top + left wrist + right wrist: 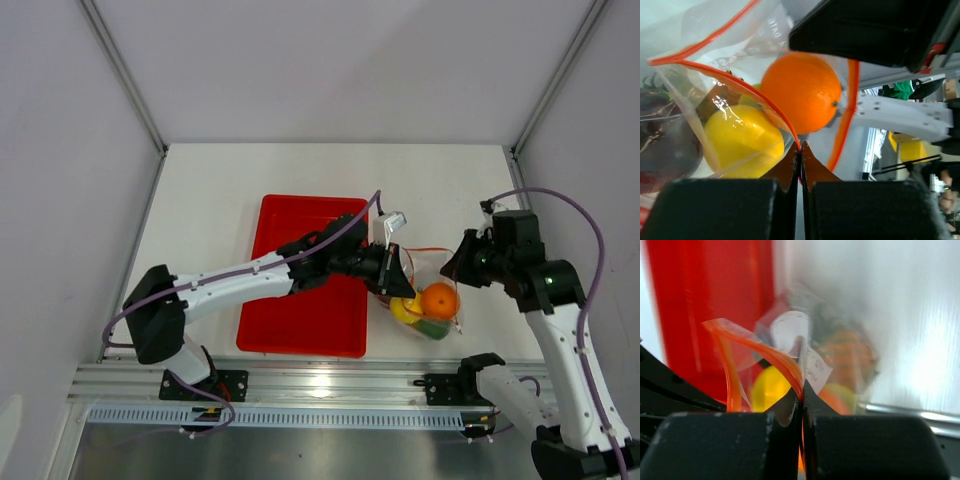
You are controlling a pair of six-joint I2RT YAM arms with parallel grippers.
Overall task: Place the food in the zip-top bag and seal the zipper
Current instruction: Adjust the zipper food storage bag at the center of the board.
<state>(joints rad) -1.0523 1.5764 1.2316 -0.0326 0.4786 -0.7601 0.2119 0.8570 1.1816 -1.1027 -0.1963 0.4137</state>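
Observation:
The clear zip-top bag (428, 300) hangs between my two grippers, right of the red tray. Inside it I see the orange (439, 300), the yellow pear (403, 309) and a green fruit (433, 328). My left gripper (398, 268) is shut on the bag's red-orange zipper strip (740, 85) at the left end of the mouth. My right gripper (455, 262) is shut on the zipper strip (775, 357) at the right end. The mouth gapes open between them. In the left wrist view the orange (801, 92) and the pear (742, 142) show through the plastic, with a dark fruit (660, 135) at the left.
The red tray (305, 275) lies left of the bag, under my left arm. The table's front rail (330, 385) runs just below the bag. White walls close in the back and both sides.

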